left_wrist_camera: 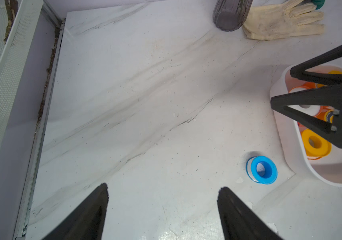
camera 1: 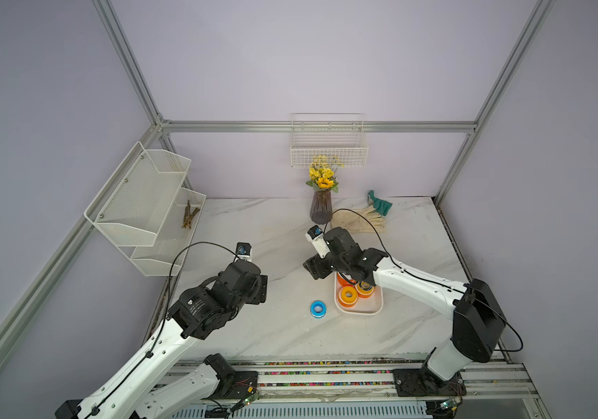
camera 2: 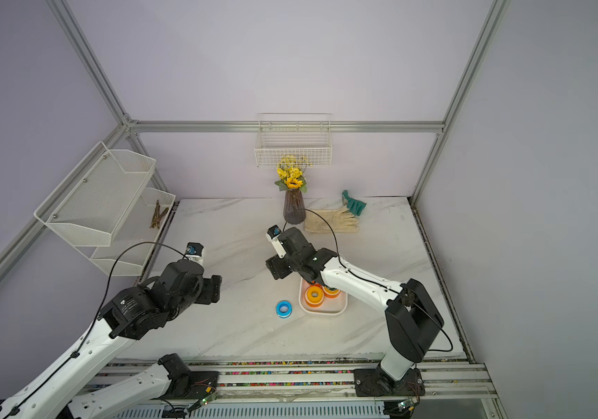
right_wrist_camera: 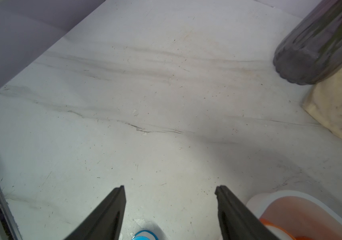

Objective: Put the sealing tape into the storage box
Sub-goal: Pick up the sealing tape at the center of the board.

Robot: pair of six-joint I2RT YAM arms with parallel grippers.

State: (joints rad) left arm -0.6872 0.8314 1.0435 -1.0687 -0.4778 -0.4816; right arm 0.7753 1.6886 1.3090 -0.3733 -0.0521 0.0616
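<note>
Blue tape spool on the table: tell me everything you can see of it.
The small round blue plastic spool seems to lie flat on the white marble tabletop, with its centre hole facing up. White tape winding shows under the blue flange, and it looks intact. It sits just outside the shallow white plastic storage box, near the rim with a gap between them. Nothing but the tabletop touches it.

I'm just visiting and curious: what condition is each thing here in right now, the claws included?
left gripper: open, empty.
right gripper: open, empty.
blue spool: on the table beside the box, not in it.
storage box: holds several spools, some floor bare.
orange spools: inside the box, partly hidden by the right arm.
vase: upright, flowers in it.
gloves: lying flat.
</note>
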